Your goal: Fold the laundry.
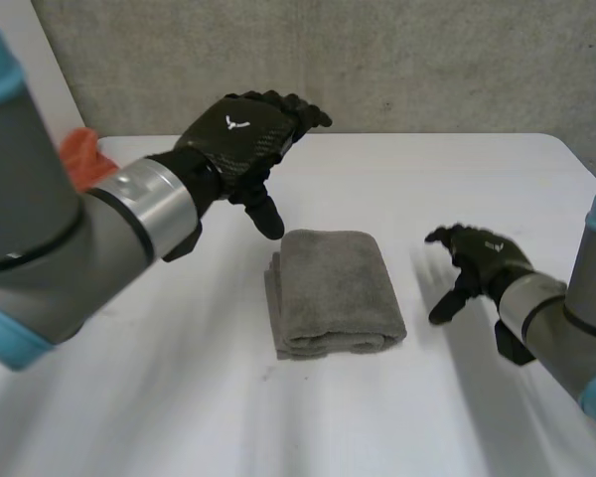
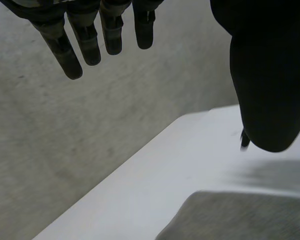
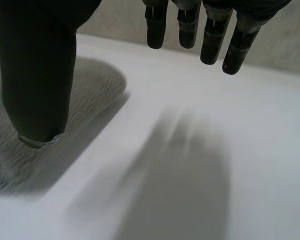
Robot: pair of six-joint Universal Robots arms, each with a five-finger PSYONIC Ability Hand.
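The fingers (image 2: 70,55) of the left hand (image 1: 240,134) hang straight and slightly spread. The thumb stands apart from them and nothing is between, so the hand is loose and empty. It hovers in the air over the far left corner of the grey terry-cloth towel (image 1: 336,290), clear of the cloth. The fingers (image 3: 210,35) of the right hand (image 1: 477,260) are likewise straight and parted from the thumb, holding nothing. That hand is low over the table just to the right of the towel, near its right edge but not touching it.

The towel lies between the two hands on the smooth white rectangular table (image 1: 457,179). It is folded into a thick, compact rectangle. Stacked layers show along its near end and its left side, and its right side looks rounded. No corner sticks out and the outline is fairly even.

With the cloth squared up and both hands off it, this piece looks finished, or at most in need of a light pat. Well beyond the towel's far left corner, at the table's edge behind the left arm, sits a crumpled orange cloth (image 1: 79,154). If it belongs to the laundry, it probably remains to be folded. The arm hides most of it, so its state cannot be told.
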